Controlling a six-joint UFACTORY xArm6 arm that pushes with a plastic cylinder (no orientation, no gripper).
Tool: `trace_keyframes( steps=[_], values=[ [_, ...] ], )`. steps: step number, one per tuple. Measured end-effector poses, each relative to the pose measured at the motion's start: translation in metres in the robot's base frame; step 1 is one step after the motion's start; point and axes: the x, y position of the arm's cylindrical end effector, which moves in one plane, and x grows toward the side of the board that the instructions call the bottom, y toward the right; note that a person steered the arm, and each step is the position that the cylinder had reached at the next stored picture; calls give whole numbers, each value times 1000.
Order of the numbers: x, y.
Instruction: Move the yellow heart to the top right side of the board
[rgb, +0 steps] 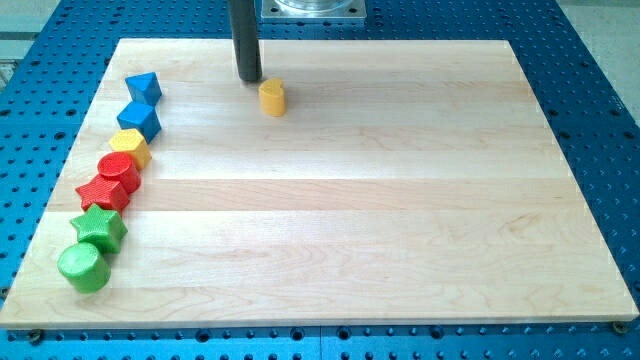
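While the wooden board (330, 190) lies on a blue perforated table (590, 90), a curved column of blocks runs down its left side. Lowest sits a green cylinder (82, 267), touching a green star (99, 228) just above it. Next up are a red star (102, 190) and a red block (120, 168) of rounded shape, pressed together. Above them rests a yellow hexagonal block (130, 146), then a blue cube-like block (139, 119), and at the column's top a blue block (144, 87) with angled faces, touching the one below.

Further right, near the view's top edge, the dark rod comes straight down and my tip (249, 79) meets the board. It has no jaws and grips nothing; it merely stands bare beside its target. Just to the right of the tip and slightly lower in the view sits the yellow heart (272, 97), very near the tip, though actual contact cannot be made out. It lies in the upper middle of the board, left of centre.
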Motion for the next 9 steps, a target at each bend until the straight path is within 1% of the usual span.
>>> trace_keyframes(
  steps=[1,2,3,4,5,6,7,8,9],
  values=[
    [51,-4],
    [55,91],
    [22,99],
    [-3,79],
    [-31,32],
    [-32,16],
    [-69,18],
    [-65,77],
    [-48,120]
  ],
)
